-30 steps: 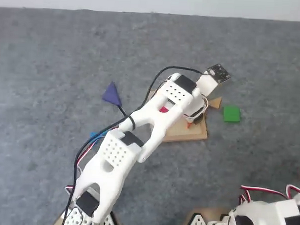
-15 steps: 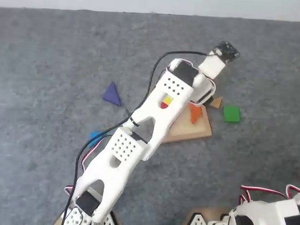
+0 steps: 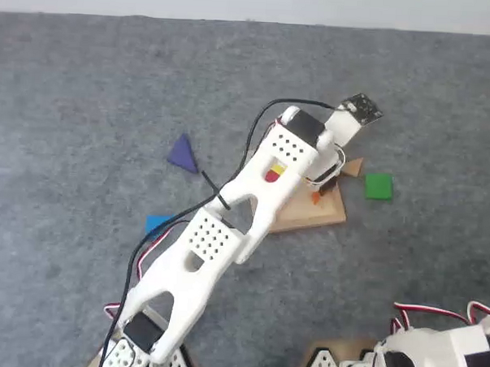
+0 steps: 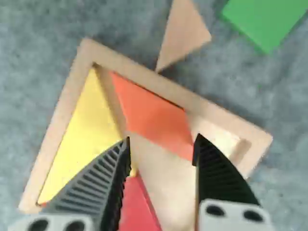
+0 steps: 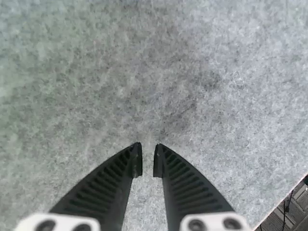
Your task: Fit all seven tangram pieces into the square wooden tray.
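- Worktop [image 3: 86,103]: grey, felt-like cover, seen across the high view.
- Left arm [image 3: 227,231]: stretches from the near-left corner out over the square wooden tray [image 3: 329,213] and covers much of it from above.
- Left gripper [image 4: 162,144]: hangs above the tray interior with its fingers spread. Nothing is held between them, with part of the red piece and bare tray floor below the gap.
- Tray, left wrist view [image 4: 139,72]: sits flat on the worktop, with its raised rim visible along two sides.
- Yellow triangle [image 4: 82,139]: inside the tray, lying along one rim into a corner.
- Orange piece [image 4: 151,115]: inside the tray, beside the yellow triangle and against the adjoining rim.
- Red piece [image 4: 137,209]: inside the tray, near the yellow triangle and partly hidden behind a gripper finger.
- Plain wood triangle [image 4: 183,31]: outside the tray on the worktop, with one tip just beside the rim; also seen from above [image 3: 353,166].
- Green square [image 3: 378,185]: on the worktop near the tray, past the wood triangle; its corner shows in the left wrist view [image 4: 264,19].
- Purple triangle [image 3: 182,152]: on the worktop, well apart from the tray, on the far side of the left arm.
- Blue piece [image 3: 156,223]: on the worktop beside the left arm, partly under its cable.
- Right gripper [image 5: 147,147]: fingers drawn almost together with only a slit between the tips. It holds nothing and sits above bare grey worktop [image 5: 192,72].
- Right arm [image 3: 441,355]: sits at the near-right edge, well away from the tray.
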